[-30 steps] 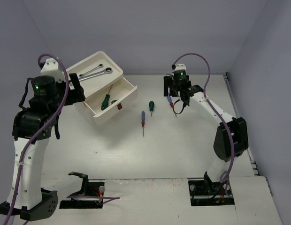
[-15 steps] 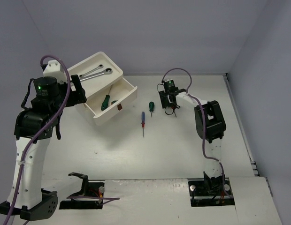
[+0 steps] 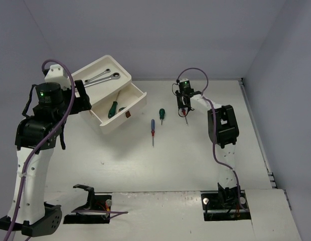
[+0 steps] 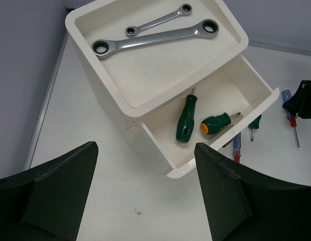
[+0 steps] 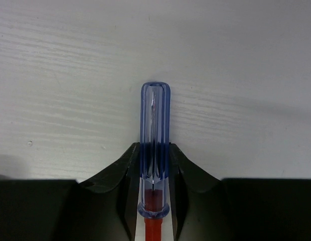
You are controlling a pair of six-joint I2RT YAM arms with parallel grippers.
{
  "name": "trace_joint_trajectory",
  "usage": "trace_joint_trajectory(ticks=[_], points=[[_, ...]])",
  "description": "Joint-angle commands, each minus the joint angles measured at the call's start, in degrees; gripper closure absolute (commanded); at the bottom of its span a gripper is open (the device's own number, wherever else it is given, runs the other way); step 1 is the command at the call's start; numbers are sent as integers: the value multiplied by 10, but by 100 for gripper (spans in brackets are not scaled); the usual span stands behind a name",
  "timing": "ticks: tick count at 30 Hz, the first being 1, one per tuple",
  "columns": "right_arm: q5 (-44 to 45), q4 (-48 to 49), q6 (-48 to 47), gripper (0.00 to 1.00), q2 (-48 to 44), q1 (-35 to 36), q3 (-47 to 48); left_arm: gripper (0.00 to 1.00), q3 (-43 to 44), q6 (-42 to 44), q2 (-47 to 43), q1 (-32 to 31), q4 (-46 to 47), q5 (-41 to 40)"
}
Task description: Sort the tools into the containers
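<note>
Wrenches (image 4: 155, 40) and two screwdrivers (image 4: 186, 125) are put away, two more lie on the counter (image 3: 195, 160) (right jaws pinch a blue screwdriver (image 5: 155, 125), left jaws gape empty).

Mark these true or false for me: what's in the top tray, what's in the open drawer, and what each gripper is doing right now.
1. Two silver wrenches lie in the top tray. True.
2. The open drawer holds three tools. False: it holds two green-handled screwdrivers.
3. The right gripper is shut on a blue-handled screwdriver. True.
4. The left gripper holds one of the wrenches. False: its fingers are spread open and grip nothing; both wrenches lie in the tray.
</note>
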Motion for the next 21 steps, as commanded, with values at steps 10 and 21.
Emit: trace_joint_trajectory(ticks=[10,21], points=[[0,-9,214,100,-242,15,-30,25,33,-4,15,-3,22,3],[130,11,509,100,-254,236,68,25,37,-11,19,-4,23,7]])
